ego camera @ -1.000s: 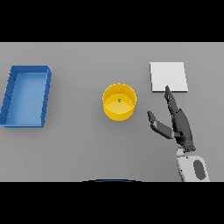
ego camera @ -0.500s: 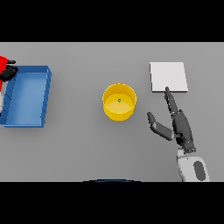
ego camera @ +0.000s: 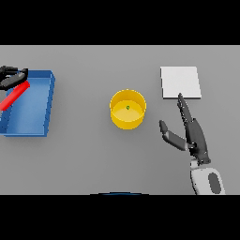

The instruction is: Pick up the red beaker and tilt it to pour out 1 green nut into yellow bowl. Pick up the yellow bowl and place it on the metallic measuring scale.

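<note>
red beaker (ego camera: 14, 96) lower, tilted, over blue tray (ego camera: 42, 117)

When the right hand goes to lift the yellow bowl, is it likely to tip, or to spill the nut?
The yellow bowl looks squat with upright walls, so it probably stands steady and is unlikely to tip. The green nut lies deep inside and would likely stay in unless the bowl is tilted. The open right hand may find the smooth wall slippery.

A yellow bowl (ego camera: 127, 109) with a green nut (ego camera: 127, 108) inside sits mid-table. Far right lies the scale (ego camera: 181, 82); right hand (ego camera: 191, 134) open near it. Left hand (ego camera: 11, 77) has let go of the red beaker (ego camera: 14, 95) over the blue tray (ego camera: 45, 110).
</note>
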Motion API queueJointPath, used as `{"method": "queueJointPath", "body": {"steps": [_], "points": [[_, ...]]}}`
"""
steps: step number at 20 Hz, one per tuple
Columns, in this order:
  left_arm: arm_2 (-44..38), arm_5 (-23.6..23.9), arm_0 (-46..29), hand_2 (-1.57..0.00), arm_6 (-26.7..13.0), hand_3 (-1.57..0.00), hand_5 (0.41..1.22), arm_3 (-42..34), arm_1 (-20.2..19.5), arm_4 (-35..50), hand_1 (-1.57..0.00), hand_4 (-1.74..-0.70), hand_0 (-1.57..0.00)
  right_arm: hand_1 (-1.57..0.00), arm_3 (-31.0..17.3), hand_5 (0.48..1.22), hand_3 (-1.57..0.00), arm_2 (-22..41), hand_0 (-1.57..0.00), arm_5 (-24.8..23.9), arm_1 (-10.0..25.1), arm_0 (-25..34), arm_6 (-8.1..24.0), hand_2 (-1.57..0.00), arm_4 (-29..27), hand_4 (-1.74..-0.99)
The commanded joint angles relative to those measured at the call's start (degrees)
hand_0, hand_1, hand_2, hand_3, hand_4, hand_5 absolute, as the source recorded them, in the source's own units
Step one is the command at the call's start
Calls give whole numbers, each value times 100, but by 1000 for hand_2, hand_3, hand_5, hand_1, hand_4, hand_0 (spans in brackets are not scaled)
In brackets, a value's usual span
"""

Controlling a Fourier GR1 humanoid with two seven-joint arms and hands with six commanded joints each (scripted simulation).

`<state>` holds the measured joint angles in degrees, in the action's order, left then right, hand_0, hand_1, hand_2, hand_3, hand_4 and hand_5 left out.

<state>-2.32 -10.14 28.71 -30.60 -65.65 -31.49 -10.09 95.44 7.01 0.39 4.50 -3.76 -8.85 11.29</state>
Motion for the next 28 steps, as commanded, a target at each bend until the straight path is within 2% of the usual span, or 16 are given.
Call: {"method": "queueJointPath", "body": {"steps": [1,2,6,8,9,10,11,13,15,19,21,25,28], "points": [[98,-34,10,-267,-30,-276,632,47,24,-81,-281,-843,-307,1,16,670,1,16,1,-19,14,8,-6,1,52,-1155],[151,-5,85,-213,-96,-220,627,134,14,-192,-225,-828,-246,1,22,665,1,26,1,-64,19,15,16,1,118,-1156],[198,159,28,-87,248,-90,631,155,-52,-375,-91,-783,-100,1,-11,657,1,84,1,-139,2,-1,17,1,263,-1154],[168,265,58,-55,364,-57,633,117,27,-340,-58,-778,-64,1,56,631,1,141,1,-277,30,101,451,1,533,-1131],[148,304,55,-44,457,-45,635,62,47,-312,-46,-779,-51,1,95,638,1,224,1,-211,81,196,494,1,622,-1115],[95,319,11,-35,508,-36,644,-44,65,-226,-37,-784,-40,1,77,649,1,264,1,-42,254,276,344,1,654,-1087],[60,333,19,-28,524,-29,652,-78,106,-160,-29,-786,-32,1,-25,662,1,317,1,111,394,398,329,1,717,-1080],[76,382,-59,-17,523,-18,661,-230,217,-104,-18,-798,-20,1,-102,662,1,502,1,385,816,704,410,1,1098,-1103],[70,406,-97,-11,492,-11,673,-246,247,-94,-11,-800,-13,1,-217,637,1,792,1,559,1126,1067,668,1,1668,-1128],[91,385,-131,-4,421,-4,688,-283,306,-67,-4,-809,-5,1,-542,630,1,1395,1,971,1649,1863,488,1,2573,-1150],[78,339,-154,-2,459,-2,688,-289,269,-51,-2,-812,-3,1,-703,635,1,1632,1,1227,1832,2227,247,1,2785,-1157],[79,305,-201,0,488,0,691,-311,242,-54,0,-805,0,1,-1191,643,1,2132,1,1566,1941,2873,-48,1,3237,-1161],[54,254,-248,0,520,0,695,-339,209,-15,0,-805,0,1,-1727,639,1,2423,1,1610,1808,3267,-206,1,3476,-1154]]}}
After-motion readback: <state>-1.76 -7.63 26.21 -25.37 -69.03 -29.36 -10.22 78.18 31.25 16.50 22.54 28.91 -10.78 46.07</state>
